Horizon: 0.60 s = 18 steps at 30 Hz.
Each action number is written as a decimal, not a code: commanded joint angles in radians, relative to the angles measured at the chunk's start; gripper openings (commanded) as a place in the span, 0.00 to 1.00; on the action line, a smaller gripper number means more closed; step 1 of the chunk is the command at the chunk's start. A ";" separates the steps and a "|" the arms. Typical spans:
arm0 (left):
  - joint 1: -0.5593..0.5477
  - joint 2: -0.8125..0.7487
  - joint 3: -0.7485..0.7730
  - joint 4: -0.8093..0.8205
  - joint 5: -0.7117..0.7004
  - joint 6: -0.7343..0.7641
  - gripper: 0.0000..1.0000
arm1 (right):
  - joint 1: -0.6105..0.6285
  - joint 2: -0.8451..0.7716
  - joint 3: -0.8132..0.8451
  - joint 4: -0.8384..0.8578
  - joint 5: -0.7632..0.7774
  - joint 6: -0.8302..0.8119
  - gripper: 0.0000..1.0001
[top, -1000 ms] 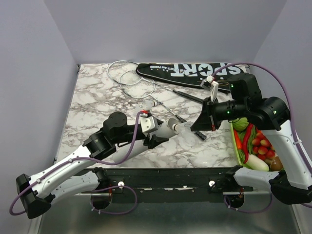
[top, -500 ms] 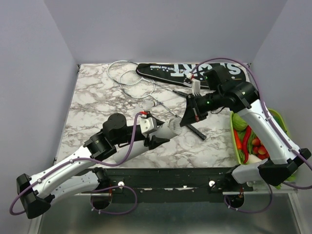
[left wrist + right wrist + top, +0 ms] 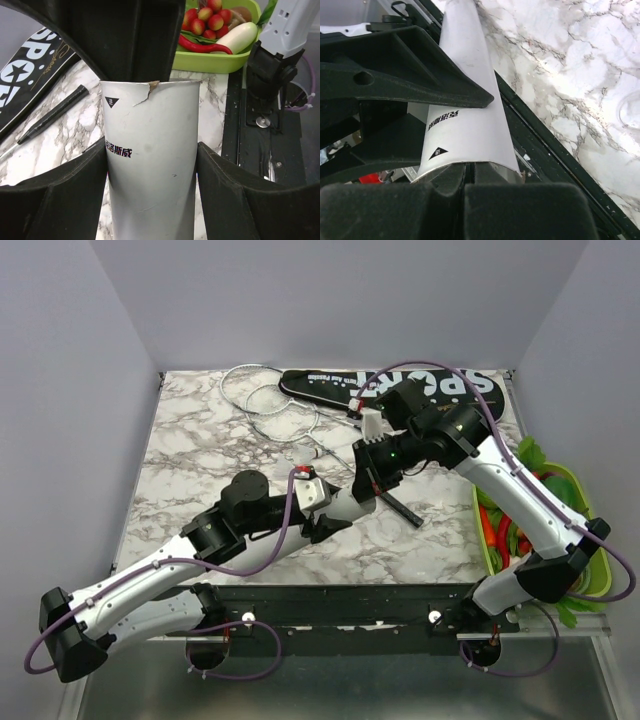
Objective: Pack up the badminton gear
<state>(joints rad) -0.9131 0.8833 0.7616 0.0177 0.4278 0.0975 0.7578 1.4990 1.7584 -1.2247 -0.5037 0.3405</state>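
Two grippers now meet: the right gripper, pinched together, has swung left to the mouth of the tube clamped in the left gripper, so rackets and bag likely wait.

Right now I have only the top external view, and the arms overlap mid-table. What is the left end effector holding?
Observer: A white tube. The left wrist view shows the left end effector with a finger on each side of it.
Reviewer: Is the tube intact?
Observer: No, its rim is torn at one spot, next to a printed black triangle and a line of characters.
Reviewer: And the right end effector?
Observer: The right wrist view shows the right end effector shut, with its tips right at the tube's end. I cannot tell whether they reach inside.
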 commanded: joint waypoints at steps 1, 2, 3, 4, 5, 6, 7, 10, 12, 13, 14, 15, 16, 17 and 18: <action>-0.006 0.006 0.044 0.042 -0.067 0.034 0.00 | 0.043 0.024 -0.037 -0.018 0.099 0.037 0.01; -0.007 0.008 0.047 0.042 -0.073 0.041 0.00 | 0.055 0.027 -0.048 -0.013 0.105 0.038 0.01; -0.006 0.008 0.051 0.042 -0.081 0.042 0.00 | 0.060 0.024 -0.057 -0.001 0.116 0.041 0.01; -0.006 0.009 0.053 0.042 -0.095 0.045 0.00 | 0.063 0.023 -0.071 0.002 0.123 0.048 0.01; -0.006 0.008 0.054 0.045 -0.103 0.047 0.00 | 0.066 0.021 -0.092 0.007 0.128 0.051 0.01; -0.006 0.008 0.054 0.047 -0.107 0.047 0.00 | 0.066 0.020 -0.103 0.016 0.131 0.052 0.01; -0.006 0.006 0.056 0.048 -0.119 0.050 0.00 | 0.064 0.012 -0.111 0.022 0.129 0.054 0.01; -0.006 0.002 0.059 0.041 -0.133 0.067 0.00 | 0.066 0.001 -0.116 0.019 0.126 0.048 0.20; -0.006 0.000 0.067 0.015 -0.155 0.087 0.00 | 0.063 -0.019 -0.094 0.010 0.151 0.051 0.34; -0.006 -0.006 0.065 0.007 -0.165 0.096 0.00 | 0.064 -0.025 -0.080 0.007 0.154 0.054 0.44; -0.006 -0.010 0.064 -0.004 -0.175 0.100 0.00 | 0.063 -0.034 -0.064 0.001 0.159 0.054 0.49; -0.006 -0.015 0.056 -0.007 -0.178 0.103 0.00 | 0.063 -0.036 -0.015 -0.015 0.166 0.054 0.52; -0.006 -0.024 0.053 -0.013 -0.182 0.103 0.00 | 0.061 -0.033 0.013 -0.025 0.169 0.052 0.57; -0.007 -0.029 0.047 -0.016 -0.187 0.103 0.00 | 0.055 -0.029 0.044 -0.039 0.174 0.048 0.58; -0.006 -0.035 0.035 -0.042 -0.208 0.099 0.00 | 0.052 -0.016 0.083 -0.073 0.185 0.042 0.59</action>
<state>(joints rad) -0.9195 0.8856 0.7742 -0.0639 0.3134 0.1616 0.8009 1.4845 1.7313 -1.1976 -0.3538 0.3950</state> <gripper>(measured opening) 0.721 0.564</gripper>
